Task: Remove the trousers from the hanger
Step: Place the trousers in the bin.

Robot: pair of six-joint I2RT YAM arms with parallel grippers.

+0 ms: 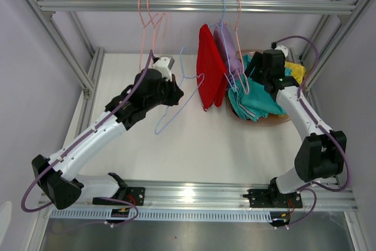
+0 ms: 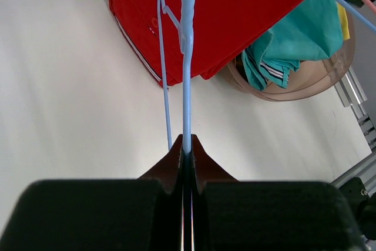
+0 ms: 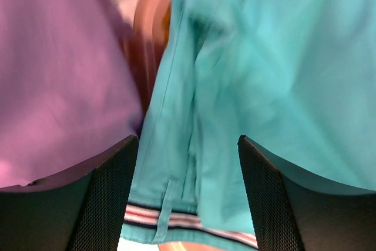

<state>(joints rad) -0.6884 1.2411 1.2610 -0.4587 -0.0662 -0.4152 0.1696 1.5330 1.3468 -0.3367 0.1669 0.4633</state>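
We see matt soft cloth in the red trousers [image 2: 235, 10], a glossy blue hanger [image 2: 187, 86], a translucent plastic tub [image 2: 305, 83], and a brushed-metal rail [image 1: 194, 5].

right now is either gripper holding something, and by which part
The left gripper is shut on the empty light blue hanger, pinching a straight run of its wire. The right gripper is open over the teal trousers, holding nothing.

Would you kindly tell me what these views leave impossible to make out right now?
Right wrist view: blur hides whether the open right gripper touches the teal trousers.
Top view: red trousers partly cover the lavender trousers.
Top view: teal cloth hides the bottom of the tub.
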